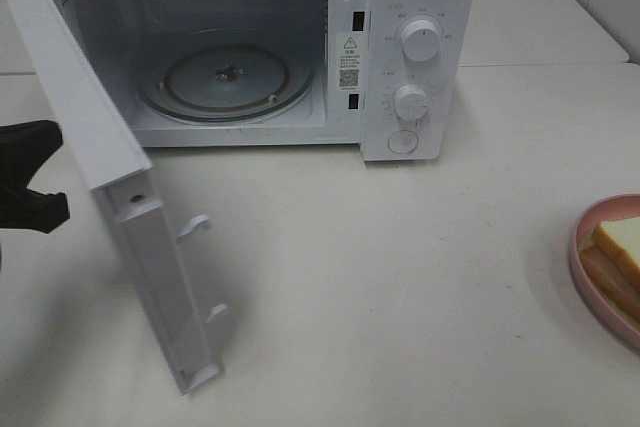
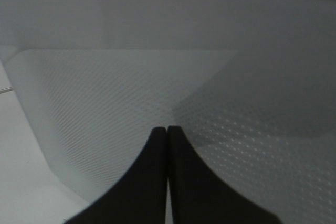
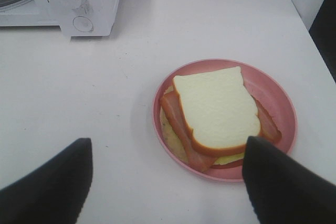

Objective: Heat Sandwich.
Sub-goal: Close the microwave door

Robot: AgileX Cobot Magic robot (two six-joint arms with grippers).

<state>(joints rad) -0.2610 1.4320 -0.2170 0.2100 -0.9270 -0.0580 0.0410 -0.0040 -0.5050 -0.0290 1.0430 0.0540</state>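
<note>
Beneath the open right claw [image 3: 165,174], sandwich [image 3: 216,109] on pink plate [image 3: 278,95] — untouched

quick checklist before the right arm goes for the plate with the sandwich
1. Microwave door swung open: ok.
2. Microwave cavity free, only the glass turntable inside: ok.
3. Right gripper open, its dark fingers spread apart above the table: ok.
4. Sandwich lying whole on the pink plate, top bread slice in place: ok.
5. Right gripper lined up on the plate: not ok, one finger overlaps the plate's near rim, the other is off to the side over bare table.
6. Left gripper shut, holding nothing, at the outer face of the open door: ok; whether it touches the door, cannot tell.
</note>
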